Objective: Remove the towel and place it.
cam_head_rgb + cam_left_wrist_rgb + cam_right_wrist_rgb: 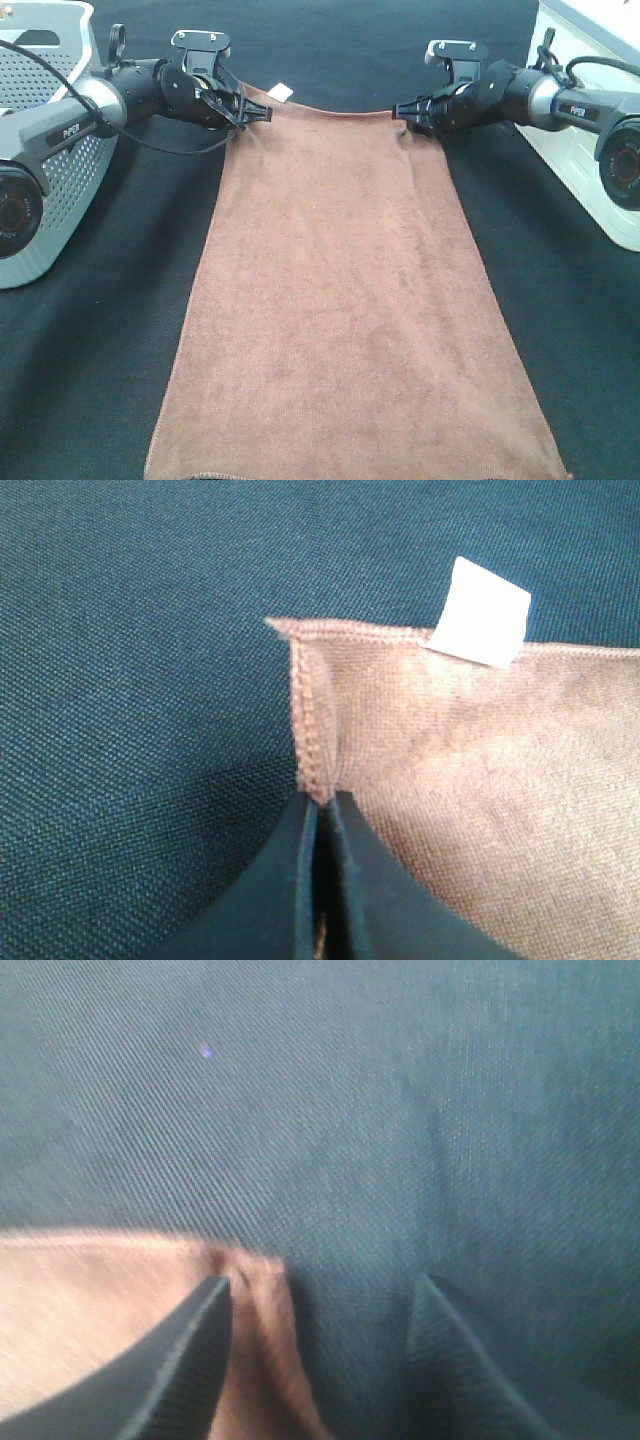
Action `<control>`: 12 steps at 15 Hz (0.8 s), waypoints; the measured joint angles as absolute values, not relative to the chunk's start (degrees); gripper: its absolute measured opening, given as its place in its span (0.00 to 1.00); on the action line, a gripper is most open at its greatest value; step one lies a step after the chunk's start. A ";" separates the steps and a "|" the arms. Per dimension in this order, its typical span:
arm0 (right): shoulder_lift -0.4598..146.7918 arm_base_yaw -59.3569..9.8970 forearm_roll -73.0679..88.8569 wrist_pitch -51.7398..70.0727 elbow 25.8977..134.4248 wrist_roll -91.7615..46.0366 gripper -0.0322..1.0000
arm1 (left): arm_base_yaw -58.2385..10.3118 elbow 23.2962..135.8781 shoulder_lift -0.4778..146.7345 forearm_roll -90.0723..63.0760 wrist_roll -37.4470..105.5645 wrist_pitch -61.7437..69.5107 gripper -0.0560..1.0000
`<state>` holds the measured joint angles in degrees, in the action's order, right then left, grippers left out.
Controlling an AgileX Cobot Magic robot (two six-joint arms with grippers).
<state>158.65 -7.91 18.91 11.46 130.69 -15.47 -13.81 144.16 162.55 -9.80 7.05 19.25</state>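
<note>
Large brown plush microfibre towel [350, 300] w/ stitched edges lies flat on the dark woven-cloth worktop [90, 390]. Near edge runs out of the high view at the bottom; cloth narrows toward the far edge, where both arms meet it.

Far left corner: left gripper [262, 112] is clenched on the towel's side hem just by the corner. Wrist view shows the two black fingers [290, 880] pressed together, stitched hem pinched between them and pulled up into a small ridge. Small white tag [483, 613] sticks out beyond the far edge just beside that corner.

Far right corner: right gripper [400, 110] sits at the corner w/ fingers released and spread. In its wrist view one black ribbed finger [185, 1360] lies over the towel's edge, the other over bare worktop, corner between them, not pinched.

Beyond, at the sides: white perforated plastic basket [60, 190] on the left, white box-like object [590, 170] on the right, both well apart from the towel.
</note>
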 joint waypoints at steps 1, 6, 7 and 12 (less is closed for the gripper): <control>158.77 -7.91 18.91 10.94 130.69 -15.58 0.52 | -13.81 144.16 162.55 -9.80 7.05 19.31 0.06; 158.94 -7.79 19.37 10.26 130.69 -15.58 0.09 | -13.81 144.16 162.55 -9.80 7.05 19.31 0.06; 158.94 -7.45 19.37 10.26 130.69 -15.58 0.04 | -13.81 144.16 162.55 -9.80 7.16 19.31 0.06; 158.94 -5.16 19.94 9.80 130.69 -15.58 0.04 | -13.81 144.16 162.55 -9.80 7.16 19.31 0.06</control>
<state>158.94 -5.16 19.94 9.80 130.69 -15.58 -13.81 144.16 162.55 -9.80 7.16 19.31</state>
